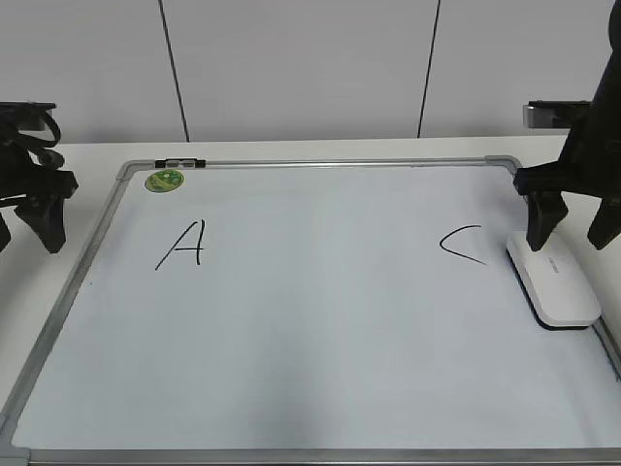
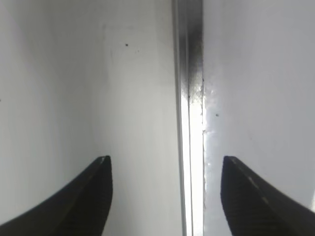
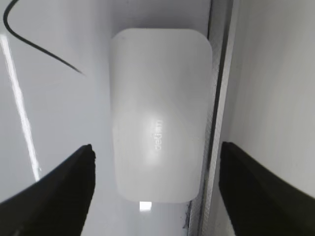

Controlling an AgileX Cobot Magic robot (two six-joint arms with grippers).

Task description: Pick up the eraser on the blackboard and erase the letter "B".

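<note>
The white eraser lies flat at the right edge of the blackboard, a white board with a silver frame. In the right wrist view the eraser shows grey lettering and lies beside the frame. My right gripper is open just above the eraser's middle, with one finger on each side, holding nothing. My left gripper is open and empty by the board's left frame; its jaws straddle the frame. No letter "B" shows; the board between "A" and "C" is blank.
A black "A" is at the left and a black "C" at the right, just left of the eraser; its stroke shows in the right wrist view. A round green sticker and a small dark clip are at the far left corner.
</note>
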